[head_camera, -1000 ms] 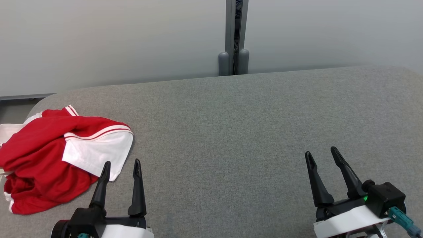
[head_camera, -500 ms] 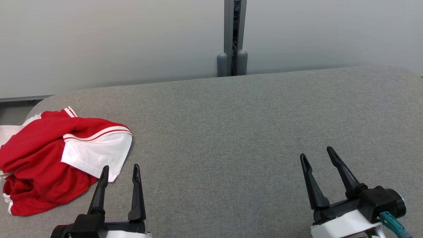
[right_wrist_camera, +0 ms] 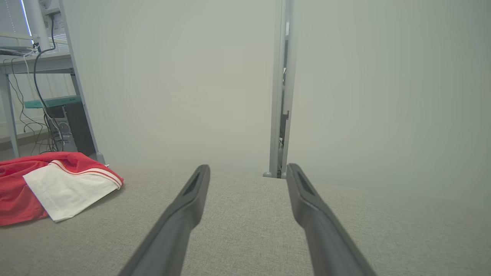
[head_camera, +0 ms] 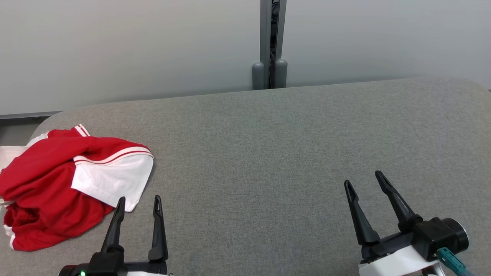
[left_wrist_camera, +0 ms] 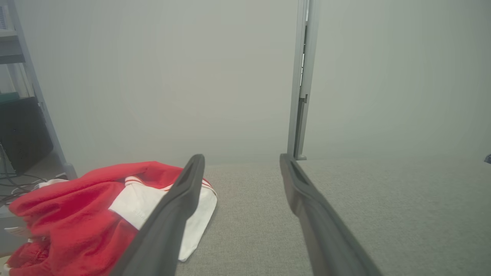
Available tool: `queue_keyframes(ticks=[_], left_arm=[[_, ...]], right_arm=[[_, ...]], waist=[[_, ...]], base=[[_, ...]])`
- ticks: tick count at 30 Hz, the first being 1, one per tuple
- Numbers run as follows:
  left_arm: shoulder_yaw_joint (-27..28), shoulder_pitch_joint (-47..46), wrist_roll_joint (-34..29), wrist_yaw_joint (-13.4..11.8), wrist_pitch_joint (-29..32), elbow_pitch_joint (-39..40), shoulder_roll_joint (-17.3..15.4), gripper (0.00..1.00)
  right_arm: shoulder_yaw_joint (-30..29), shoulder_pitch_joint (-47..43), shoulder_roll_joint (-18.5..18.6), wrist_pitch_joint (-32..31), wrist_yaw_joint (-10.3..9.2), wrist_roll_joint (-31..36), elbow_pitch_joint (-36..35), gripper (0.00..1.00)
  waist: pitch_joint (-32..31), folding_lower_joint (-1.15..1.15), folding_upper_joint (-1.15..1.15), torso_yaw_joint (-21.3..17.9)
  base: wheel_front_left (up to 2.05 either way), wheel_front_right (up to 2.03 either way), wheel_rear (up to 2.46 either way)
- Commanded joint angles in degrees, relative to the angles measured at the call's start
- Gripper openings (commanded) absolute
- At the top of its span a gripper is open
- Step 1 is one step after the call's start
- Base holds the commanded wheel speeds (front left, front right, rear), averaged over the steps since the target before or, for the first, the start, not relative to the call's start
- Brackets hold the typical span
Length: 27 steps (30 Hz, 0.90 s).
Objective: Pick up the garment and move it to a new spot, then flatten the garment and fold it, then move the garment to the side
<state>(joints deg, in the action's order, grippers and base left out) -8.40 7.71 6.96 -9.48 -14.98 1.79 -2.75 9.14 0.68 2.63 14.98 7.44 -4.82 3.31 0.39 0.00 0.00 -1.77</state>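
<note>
The garment (head_camera: 57, 184) is a crumpled red piece with white panels and red-white striped trim, bunched at the left end of the grey padded table (head_camera: 268, 153). It also lies at lower left in the left wrist view (left_wrist_camera: 88, 214) and at far left in the right wrist view (right_wrist_camera: 46, 184). My left gripper (head_camera: 139, 201) stands open just right of the garment's white panel, its left finger over the panel's corner in the head view. My right gripper (head_camera: 363, 179) is open over bare table at the lower right, nothing between its fingers.
A pale wall with a grey vertical post (head_camera: 270, 42) runs behind the table's far edge. Left of the table stand a metal shelf frame and cables (right_wrist_camera: 42, 96). The garment's left part reaches the table's rounded left edge.
Both grippers have drawn back slightly toward the bottom of the head view; the right one also drifted a little left. The garment has not moved.
</note>
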Motion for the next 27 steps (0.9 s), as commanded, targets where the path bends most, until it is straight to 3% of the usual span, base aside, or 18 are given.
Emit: queue_keyframes(ticks=[1,13,27], left_arm=[[0.2,-0.2,-0.3,-0.3,-0.2,-0.1,-0.2,1.0],[-0.2,-0.6,-0.7,-0.3,-0.2,-0.8,-0.2,1.0],[0.2,0.9,-1.9,-0.9,-0.2,-0.6,-0.2,1.0]], right_arm=[[-0.1,-0.2,0.5,0.4,0.08,0.2,0.2,1.0],[-0.2,-0.9,0.5,0.4,0.08,0.4,-0.2,1.0],[1.6,-2.1,0.4,0.4,0.08,0.4,-0.1,1.0]], waist=[[0.0,0.0,0.0,-0.1],[0.2,0.0,0.0,0.8],[-1.4,0.0,0.0,10.5]], base=[[0.0,0.0,0.0],[0.0,0.0,0.0],[0.0,0.0,0.0]])
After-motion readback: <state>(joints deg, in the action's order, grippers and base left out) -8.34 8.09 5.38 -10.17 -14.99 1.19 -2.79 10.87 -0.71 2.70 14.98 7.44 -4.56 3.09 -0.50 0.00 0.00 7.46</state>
